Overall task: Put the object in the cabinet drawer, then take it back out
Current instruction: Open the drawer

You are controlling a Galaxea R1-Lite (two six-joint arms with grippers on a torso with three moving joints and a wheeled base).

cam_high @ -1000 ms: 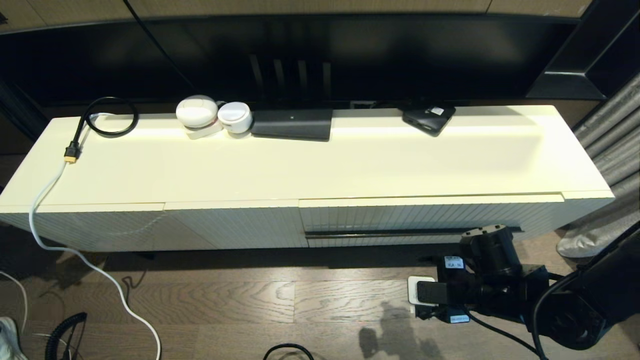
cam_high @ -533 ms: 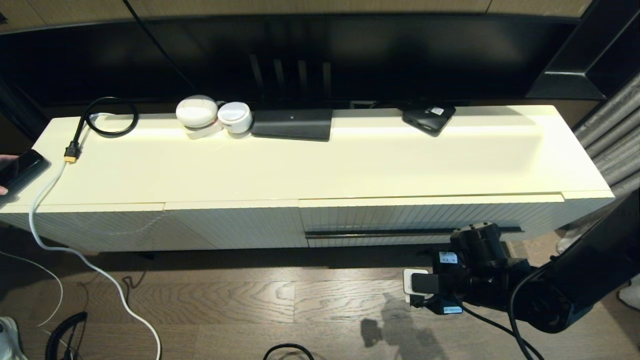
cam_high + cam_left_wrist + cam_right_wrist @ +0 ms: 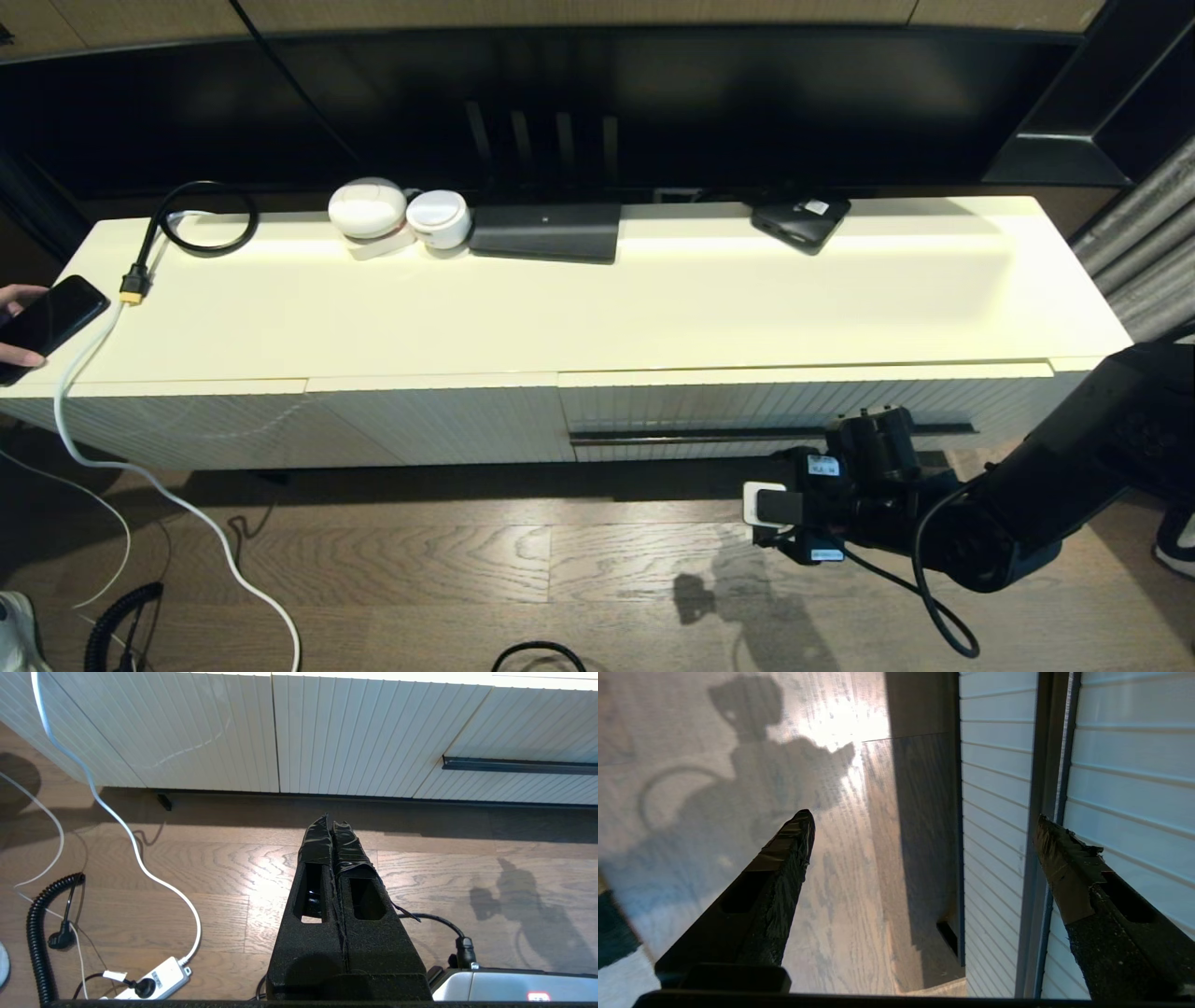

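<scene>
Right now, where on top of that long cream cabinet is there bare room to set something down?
The cabinet top is bare across its middle and right front. The back edge is crowded: white round devices, black box, small black device. A looped cable fills the left.

We list a long low cream cabinet [image 3: 653, 308] standing on a wood-plank floor [image 3: 467, 569]. On its top, along the rear edge, left to right: a looped black cable [image 3: 201, 224], two white rounded devices [image 3: 397, 217], a flat black box [image 3: 546, 231], a small black unit [image 3: 801, 222]. The ribbed cream drawer with its black bar handle [image 3: 775, 434] sits shut in the cabinet's right front; the right gripper [image 3: 920, 858] hangs just before it.
</scene>
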